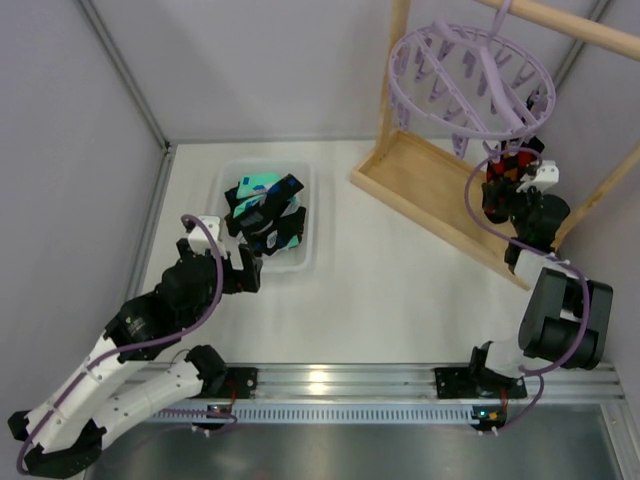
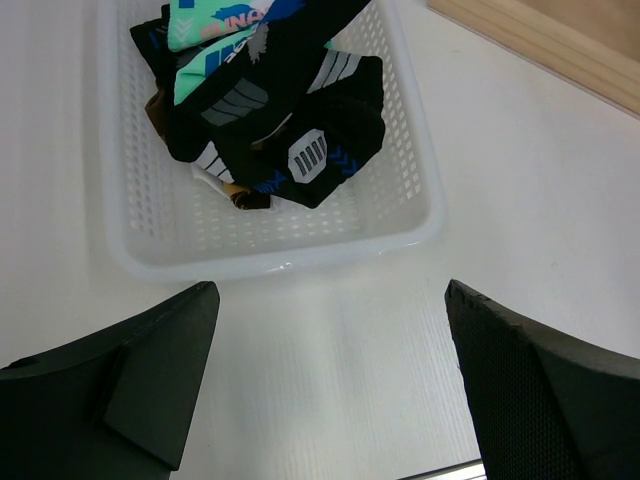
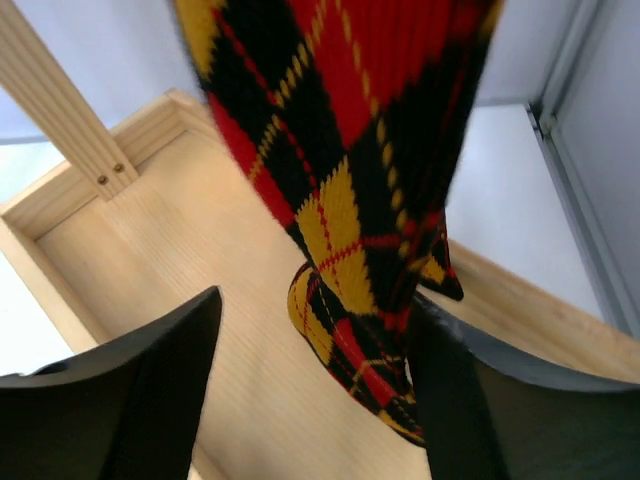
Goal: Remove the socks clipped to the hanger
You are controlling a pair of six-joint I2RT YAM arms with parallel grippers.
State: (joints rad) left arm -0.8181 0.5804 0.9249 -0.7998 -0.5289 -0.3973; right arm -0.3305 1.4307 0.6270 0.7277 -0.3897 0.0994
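We find patterned fabric socks (image 2: 270, 110) in white plastic basket (image 2: 405, 170) | black-red-yellow diamond sock (image 3: 350, 150) remains on round lavender plastic hanger (image 1: 495, 75) | right gripper (image 3: 315, 335) astride it, unclamped | left gripper (image 2: 330, 295) wide, empty

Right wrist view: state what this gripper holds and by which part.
Nothing held yet. The right gripper brackets the lower end of the hanging knitted black sock with red and yellow diamonds, jaws open.

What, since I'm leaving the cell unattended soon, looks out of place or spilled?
Nothing stands out. Loose socks lie heaped inside the white basket, none outside it; one argyle sock hangs from the lavender hanger, between the right gripper's open fingers.
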